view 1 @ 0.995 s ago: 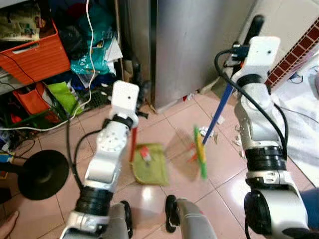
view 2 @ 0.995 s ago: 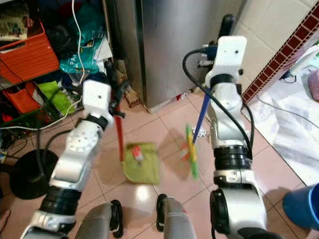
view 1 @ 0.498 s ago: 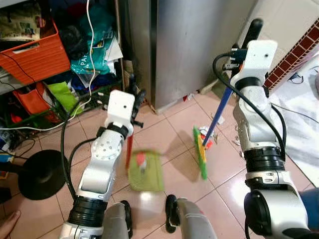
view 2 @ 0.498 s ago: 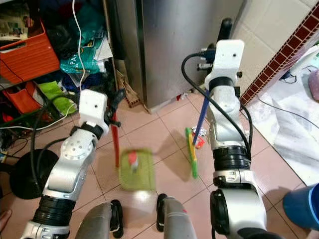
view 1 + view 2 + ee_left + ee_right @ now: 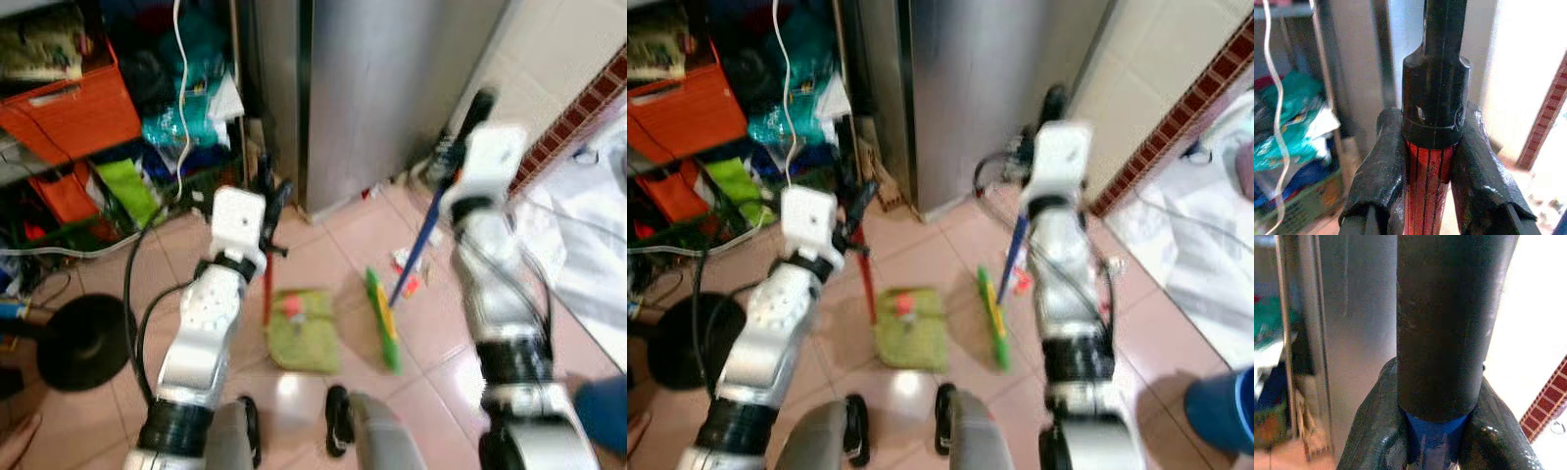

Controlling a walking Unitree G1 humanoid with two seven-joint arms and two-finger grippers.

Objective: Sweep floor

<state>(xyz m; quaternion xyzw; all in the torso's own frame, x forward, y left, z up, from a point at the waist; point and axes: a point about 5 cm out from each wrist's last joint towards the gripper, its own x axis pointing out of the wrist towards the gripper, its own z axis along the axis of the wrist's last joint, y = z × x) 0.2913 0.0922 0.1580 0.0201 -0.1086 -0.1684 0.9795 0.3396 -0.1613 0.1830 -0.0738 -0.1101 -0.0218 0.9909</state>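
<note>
both handles (image 5: 1432,147) sit clamped between black fingers (image 5: 1382,176).

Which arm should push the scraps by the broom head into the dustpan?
Right. The right gripper is shut on the blue broom handle, whose green broom head lies between the scraps and the green dustpan. The left gripper only steadies the dustpan's red handle.

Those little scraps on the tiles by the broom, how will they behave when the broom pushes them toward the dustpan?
The scraps look small and thin, so probably light; they may scatter or flutter rather than slide neatly. The tiles look smooth and glossy, so they should move easily. The dustpan lies flat nearby, held by its red handle in the left hand.
</note>
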